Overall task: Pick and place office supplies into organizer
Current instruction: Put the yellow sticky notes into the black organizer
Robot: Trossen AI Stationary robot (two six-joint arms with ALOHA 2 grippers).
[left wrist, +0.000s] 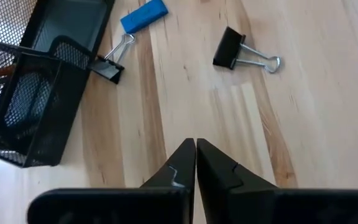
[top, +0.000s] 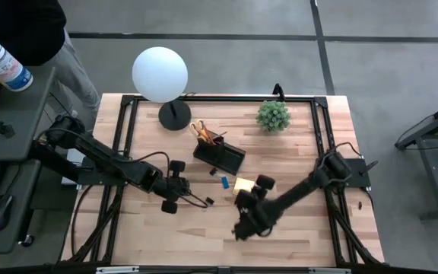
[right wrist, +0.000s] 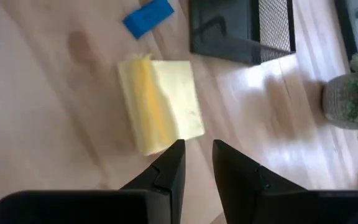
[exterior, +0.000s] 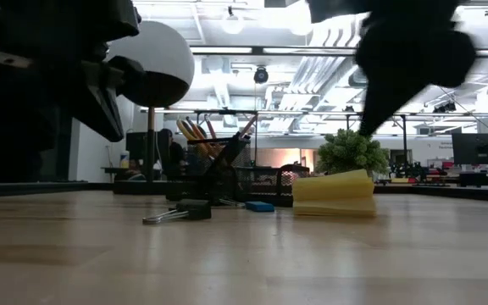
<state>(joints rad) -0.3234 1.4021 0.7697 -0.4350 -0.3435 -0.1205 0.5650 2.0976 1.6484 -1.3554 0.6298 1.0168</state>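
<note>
I'm hovering left gripper (left wrist: 195, 148), fingers pressed together, empty, near black metal binder clip (left wrist: 230, 48) | right gripper (right wrist: 198, 152) hanging slightly spread beside yellow sticky-note pad (right wrist: 160, 104), mid-bench (top: 295, 236)

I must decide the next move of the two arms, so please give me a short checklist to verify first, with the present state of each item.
1. Left gripper empty: ok; its fingers are shut on nothing, above bare wood.
2. Black binder clip with silver wire handles free to take: ok; it lies alone on the wooden table.
3. Right gripper ready for the yellow sticky-note pad: ok; fingers parted, pad just ahead, untouched.
4. Small blue eraser clear of the pad: ok; wood shows between them.
5. Black mesh organizer upright and reachable: ok.
6. Free room in its low compartment: cannot tell.
</note>
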